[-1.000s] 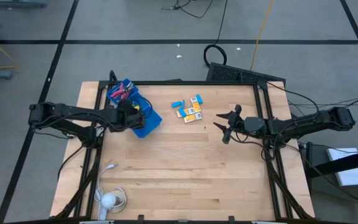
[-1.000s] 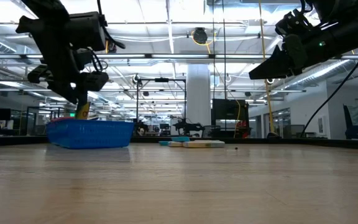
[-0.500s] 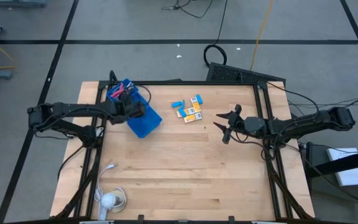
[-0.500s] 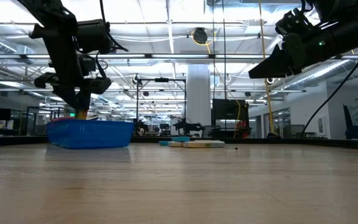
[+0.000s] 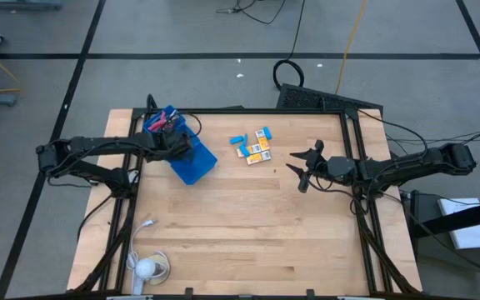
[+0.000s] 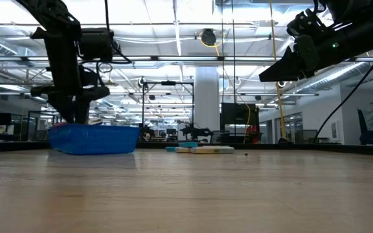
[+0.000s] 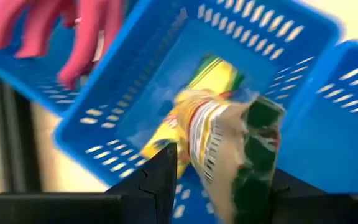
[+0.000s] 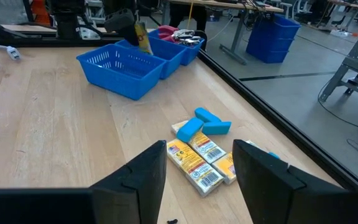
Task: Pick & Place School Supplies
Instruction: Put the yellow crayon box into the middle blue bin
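1. The left pincer [image 5: 179, 147] hangs over the middle compartment of the blue tray [image 5: 198, 166] at the surface's [image 5: 240, 225] far-left part, clamped on one yellow packet [image 7: 229, 140] with a green end, which points down into that compartment.
2. The blue tray shows three compartments in a row. The farthest one holds pink-handled scissors [image 5: 161, 122]; the pictures do not let me count them exactly. The nearest compartment [image 8: 120, 71] shows only its slatted walls and floor in the right wrist view.
3. A cluster of loose supplies lies on the surface between the two arms, well apart from the tray: three light-blue pieces [image 8: 202, 122] lying touching each other, and beside them three yellow-orange packets [image 8: 194, 158], side by side and labelled. One further light-blue piece [image 8: 267, 155] peeks out behind the finger.
4. The right pincer [image 5: 305, 165] waits above the surface right of the cluster, fingers spread apart, holding nothing.
5. A white cable with a round white object [image 5: 145, 267] lies at the near-left corner.
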Robot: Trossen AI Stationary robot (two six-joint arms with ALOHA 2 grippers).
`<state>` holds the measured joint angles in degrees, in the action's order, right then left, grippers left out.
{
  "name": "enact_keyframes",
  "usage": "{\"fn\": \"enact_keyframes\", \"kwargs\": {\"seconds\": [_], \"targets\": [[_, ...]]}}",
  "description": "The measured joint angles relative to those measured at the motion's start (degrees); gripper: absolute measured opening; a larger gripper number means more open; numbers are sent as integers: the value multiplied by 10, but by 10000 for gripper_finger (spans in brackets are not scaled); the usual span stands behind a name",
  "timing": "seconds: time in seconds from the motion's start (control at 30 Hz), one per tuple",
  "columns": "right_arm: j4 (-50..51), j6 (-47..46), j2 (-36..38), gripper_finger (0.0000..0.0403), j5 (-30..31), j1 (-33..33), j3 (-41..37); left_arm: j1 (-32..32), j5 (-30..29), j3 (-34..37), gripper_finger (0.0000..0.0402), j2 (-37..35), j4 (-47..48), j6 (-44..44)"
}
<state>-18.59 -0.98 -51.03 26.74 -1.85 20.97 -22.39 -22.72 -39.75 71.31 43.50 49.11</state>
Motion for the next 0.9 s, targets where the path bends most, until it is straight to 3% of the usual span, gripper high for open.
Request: {"fn": "enact_keyframes", "kwargs": {"seconds": [0.3,0.47,0.7,0.9], "targets": [[0,-2,0,175,0,0,0,-12,-20,0,136,-20,120,68],[0,1,0,174,0,0,0,-11,-33,0,136,-46,135,78],[0,1,0,176,0,0,0,24,-58,1,136,-122,34,8],[-1,-6,-9,175,0,2,0,96,-63,0,136,-192,-182,-179]]}}
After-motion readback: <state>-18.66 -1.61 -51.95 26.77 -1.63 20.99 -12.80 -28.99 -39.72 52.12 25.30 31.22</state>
